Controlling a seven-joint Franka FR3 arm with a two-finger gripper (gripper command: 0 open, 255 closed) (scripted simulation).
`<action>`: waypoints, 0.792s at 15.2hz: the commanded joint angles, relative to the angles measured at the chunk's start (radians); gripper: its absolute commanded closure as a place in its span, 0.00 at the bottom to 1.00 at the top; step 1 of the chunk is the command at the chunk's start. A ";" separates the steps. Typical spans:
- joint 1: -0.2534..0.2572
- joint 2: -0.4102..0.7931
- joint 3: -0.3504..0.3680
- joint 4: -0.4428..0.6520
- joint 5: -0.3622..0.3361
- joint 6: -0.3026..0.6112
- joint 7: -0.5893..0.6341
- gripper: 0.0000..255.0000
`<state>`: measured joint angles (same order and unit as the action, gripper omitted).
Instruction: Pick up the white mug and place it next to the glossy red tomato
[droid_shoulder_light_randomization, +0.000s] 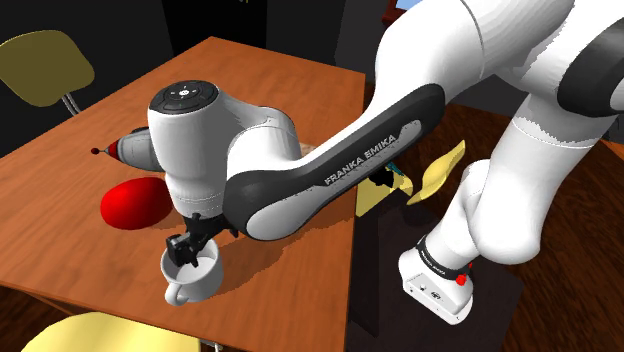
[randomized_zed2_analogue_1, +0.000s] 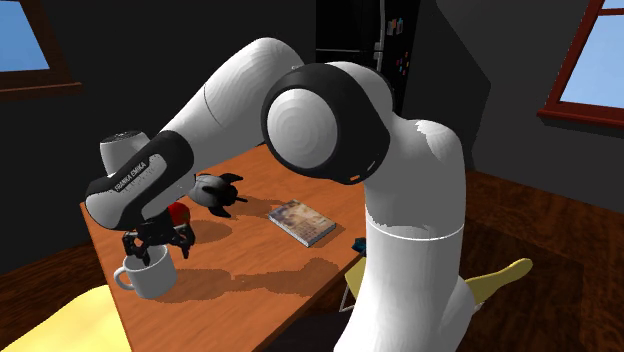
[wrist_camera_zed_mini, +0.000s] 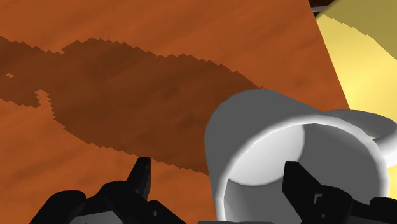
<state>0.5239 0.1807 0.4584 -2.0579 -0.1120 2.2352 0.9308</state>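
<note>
A white mug (droid_shoulder_light_randomization: 192, 276) stands upright on the brown wooden table (droid_shoulder_light_randomization: 260, 90), near its front edge, handle toward that edge. The glossy red tomato (droid_shoulder_light_randomization: 133, 203) lies a short way beyond it, toward the shoulder view's left. My black gripper (droid_shoulder_light_randomization: 190, 246) hangs just over the mug's rim. In the wrist view the gripper (wrist_camera_zed_mini: 219, 181) is open: one finger (wrist_camera_zed_mini: 142, 178) is outside the mug (wrist_camera_zed_mini: 254, 121), the other inside it, the wall between them untouched. The second exterior view has the gripper (randomized_zed2_analogue_1: 156, 244) over the mug (randomized_zed2_analogue_1: 146, 277), with the tomato (randomized_zed2_analogue_1: 178, 212) partly hidden behind the hand.
A dark grey object with a red tip (droid_shoulder_light_randomization: 127, 148) lies just past the tomato. A book (randomized_zed2_analogue_1: 300, 221) rests mid-table. Yellow chairs stand at the table's far corner (droid_shoulder_light_randomization: 45, 65) and near edge (droid_shoulder_light_randomization: 100, 335). A yellow curved object (droid_shoulder_light_randomization: 440, 172) sits beside the stand.
</note>
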 joint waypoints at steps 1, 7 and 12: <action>-0.003 -0.019 0.003 0.013 0.012 -0.030 -0.008 0.00; -0.008 -0.066 0.008 0.057 0.041 -0.115 -0.028 0.00; -0.008 -0.066 0.008 0.057 0.041 -0.115 -0.028 0.00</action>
